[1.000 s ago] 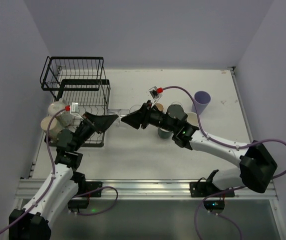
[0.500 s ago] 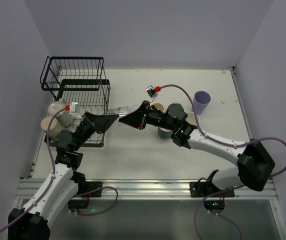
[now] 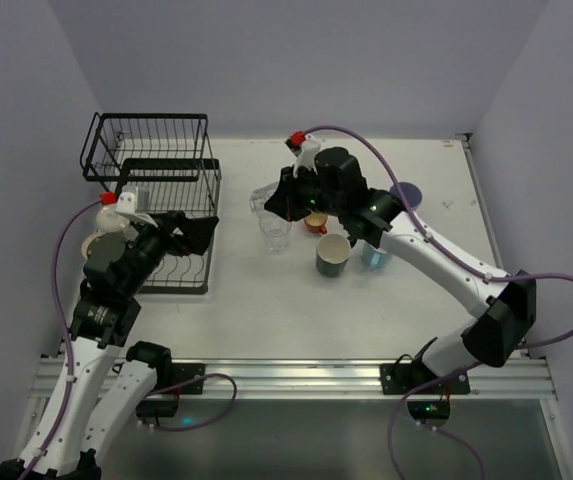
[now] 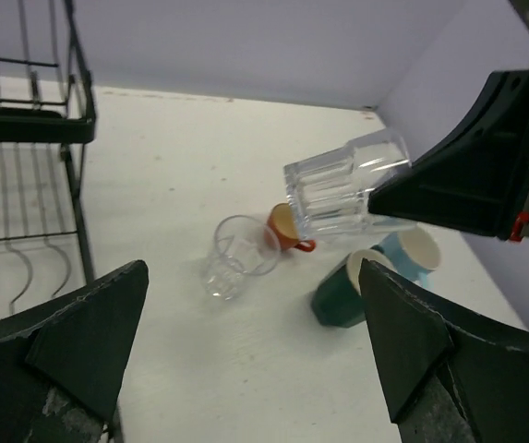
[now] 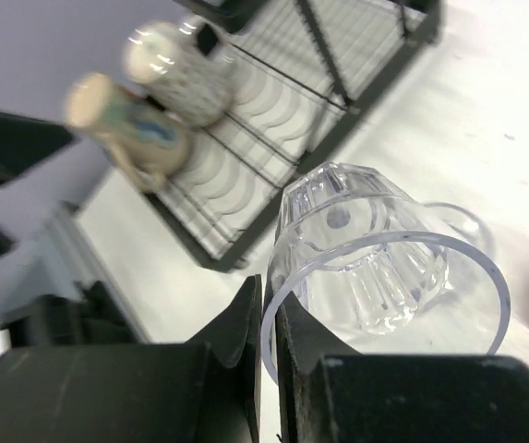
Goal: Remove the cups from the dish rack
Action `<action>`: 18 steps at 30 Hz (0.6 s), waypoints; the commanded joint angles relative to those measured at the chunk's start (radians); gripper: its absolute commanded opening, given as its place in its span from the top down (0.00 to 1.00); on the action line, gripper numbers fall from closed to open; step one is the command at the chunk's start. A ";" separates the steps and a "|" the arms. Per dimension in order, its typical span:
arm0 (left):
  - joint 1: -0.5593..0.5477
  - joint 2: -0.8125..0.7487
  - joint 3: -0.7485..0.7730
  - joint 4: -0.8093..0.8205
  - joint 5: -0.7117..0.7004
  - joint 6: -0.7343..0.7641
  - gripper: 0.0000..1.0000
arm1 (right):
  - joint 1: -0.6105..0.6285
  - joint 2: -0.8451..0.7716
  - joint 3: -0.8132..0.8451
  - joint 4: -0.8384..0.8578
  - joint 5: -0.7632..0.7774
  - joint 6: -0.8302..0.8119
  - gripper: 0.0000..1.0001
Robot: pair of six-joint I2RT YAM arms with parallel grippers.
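Note:
My right gripper (image 3: 272, 200) is shut on the rim of a clear ribbed glass (image 5: 375, 258), one finger inside and one outside. It holds the glass (image 4: 345, 185) tilted in the air over the table. Below it stands a second clear glass (image 3: 274, 232), with a small orange cup (image 3: 315, 221), a teal mug (image 3: 332, 254) and a light blue mug (image 3: 374, 252) beside it. My left gripper (image 3: 206, 228) is open and empty at the right edge of the black dish rack (image 3: 151, 125). Two mugs, a speckled one (image 5: 181, 69) and a cream one (image 5: 126, 129), lie at the rack's low tray.
A lavender tumbler (image 3: 407, 193) stands at the back right, partly behind my right arm. The rack's tall basket (image 4: 24, 120) fills the far left corner. White walls close in the table on three sides.
The glass passed from my left gripper to my right. The right jaws shut on its rim and carried it away, while the left jaws opened and drew back toward the rack.

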 commanded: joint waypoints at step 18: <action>-0.007 -0.088 -0.060 -0.185 -0.221 0.180 0.00 | -0.026 0.508 0.672 -0.715 0.192 -0.286 1.00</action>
